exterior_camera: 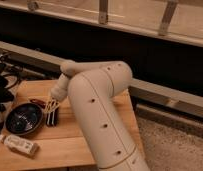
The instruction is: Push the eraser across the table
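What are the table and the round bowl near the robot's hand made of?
The table looks like pale wood: joined planks, matte. The bowl looks glazed, perhaps ceramic: dark, faintly shiny. The hand hangs over the eraser beside it.

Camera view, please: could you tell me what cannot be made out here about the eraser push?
- Tool: at the eraser's top end; contact is too small to judge.
- Eraser: beside the bowl; whether they touch is unclear.
- Small red object: too small to identify.
- Table: the arm hides its right part; the bottom edge cuts off the front.
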Controlling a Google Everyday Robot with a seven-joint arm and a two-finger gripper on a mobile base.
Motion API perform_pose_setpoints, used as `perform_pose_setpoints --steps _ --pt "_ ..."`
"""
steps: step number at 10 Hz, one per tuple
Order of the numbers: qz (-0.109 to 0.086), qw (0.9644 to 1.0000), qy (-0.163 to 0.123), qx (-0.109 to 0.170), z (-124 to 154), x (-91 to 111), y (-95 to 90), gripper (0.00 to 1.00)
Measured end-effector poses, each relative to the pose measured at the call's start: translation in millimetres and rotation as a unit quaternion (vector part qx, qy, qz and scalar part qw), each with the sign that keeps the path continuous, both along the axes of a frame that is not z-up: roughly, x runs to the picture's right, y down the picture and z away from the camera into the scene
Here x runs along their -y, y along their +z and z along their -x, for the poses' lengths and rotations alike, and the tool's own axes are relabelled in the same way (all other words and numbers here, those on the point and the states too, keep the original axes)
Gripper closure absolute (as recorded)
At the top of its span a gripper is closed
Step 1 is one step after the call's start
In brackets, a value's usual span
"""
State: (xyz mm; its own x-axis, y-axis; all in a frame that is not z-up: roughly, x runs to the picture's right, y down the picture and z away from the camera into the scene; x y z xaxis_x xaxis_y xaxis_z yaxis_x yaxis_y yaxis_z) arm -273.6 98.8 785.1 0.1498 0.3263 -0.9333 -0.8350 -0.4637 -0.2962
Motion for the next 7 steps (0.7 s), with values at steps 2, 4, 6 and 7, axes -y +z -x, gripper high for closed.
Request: perform_pose_setpoints --steps 2,4,6,7 --pt "-0.052 0.9981 -0.003 -0.035 -10 30 -19.6 1.00" --pt "-0.083 0.9948 0.008 -0.057 -22 56 -35.0 1.00" --pt "-0.074 0.9961 0.007 -0.049 -16 58 -43.7 1.00" --pt "-0.066 0.9966 0.004 -0.048 -15 53 -43.7 1.00"
